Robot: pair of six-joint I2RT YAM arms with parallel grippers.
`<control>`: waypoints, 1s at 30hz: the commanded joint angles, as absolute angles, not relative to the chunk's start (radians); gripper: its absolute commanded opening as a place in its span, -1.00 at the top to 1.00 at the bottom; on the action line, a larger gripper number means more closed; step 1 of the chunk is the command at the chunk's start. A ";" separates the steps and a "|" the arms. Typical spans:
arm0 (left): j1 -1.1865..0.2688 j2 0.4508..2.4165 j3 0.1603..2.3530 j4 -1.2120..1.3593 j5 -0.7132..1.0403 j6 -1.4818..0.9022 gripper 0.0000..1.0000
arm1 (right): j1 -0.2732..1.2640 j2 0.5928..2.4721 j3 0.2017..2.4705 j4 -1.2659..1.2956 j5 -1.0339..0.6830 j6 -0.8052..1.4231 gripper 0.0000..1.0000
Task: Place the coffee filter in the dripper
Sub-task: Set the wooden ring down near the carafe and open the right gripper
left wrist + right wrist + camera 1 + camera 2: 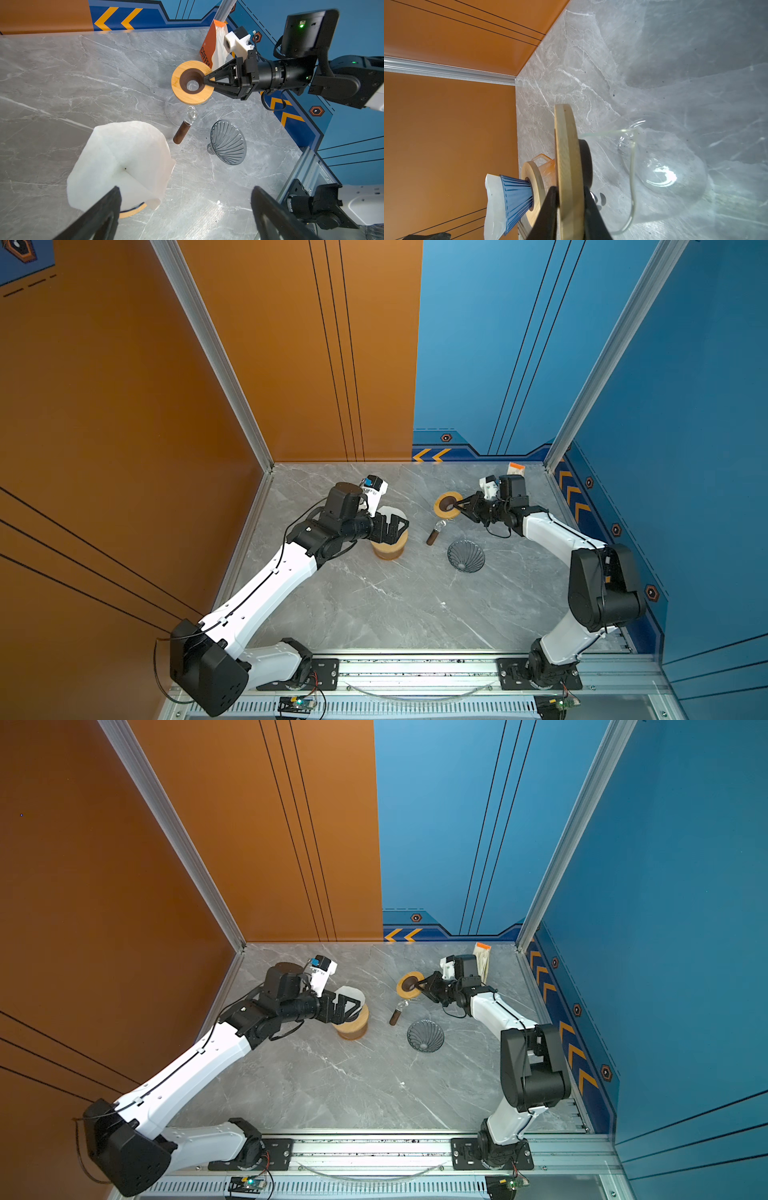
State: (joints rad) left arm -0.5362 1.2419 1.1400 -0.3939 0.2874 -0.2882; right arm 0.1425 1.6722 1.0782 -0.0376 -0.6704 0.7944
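The white coffee filter (pixel 120 158) sits in the blue dripper (pixel 517 199), and its paper top sticks out past the rim. The blue dripper stands on a round wooden stand (pixel 388 549) on the left part of the grey table (pixel 374 605). The left gripper (pixel 395 526) hangs right above the coffee filter. Its jaws are spread very wide. In the left wrist view the two black fingers (pixel 104 212) stand far apart, one over the edge of the paper and one over bare table. It is not clear if a finger touches the paper. The right gripper (pixel 204 80) is at the back on the right side. It reaches to a wooden ring (pixel 187 68) with a dark brown hole in the middle. The wooden ring is over the mouth of a clear glass pot (pixel 664 166). It is not clear if it rests there or is lifted a little. The right jaws are nearly together and pinch the wooden ring at its inner edge, with one finger on each flat side, as the right wrist view shows. A brown handle (pixel 182 132) with a glass knob sticks out from the glass pot toward the front. Near its end, a grey dripper (pixel 465 556) of see-through ribbed glass sits on the table. A coffee bag (pixel 207 47) stands in the back right corner, behind the right gripper.
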 commanded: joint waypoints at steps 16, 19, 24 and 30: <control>-0.546 1.228 1.173 -0.416 0.270 -0.288 -0.96 | 0.113 1.602 1.036 -0.071 -0.628 0.796 0.37; -0.548 1.223 1.169 -0.416 0.265 -0.288 -0.96 | 0.107 1.594 1.029 -0.074 -0.618 0.796 0.34; -0.548 1.223 1.180 -0.424 0.261 -0.284 -0.96 | 0.098 1.587 1.018 -0.072 -0.615 0.795 0.31; -0.549 1.223 1.187 -0.423 0.257 -0.282 -0.96 | 0.087 1.581 1.014 -0.076 -0.620 0.793 0.31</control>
State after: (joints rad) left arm -0.5392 1.2419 1.1469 -0.4057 0.2722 -0.2874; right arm 0.0967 1.6211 1.0279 -0.0551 -0.6312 0.7940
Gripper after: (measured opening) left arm 0.978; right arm 0.346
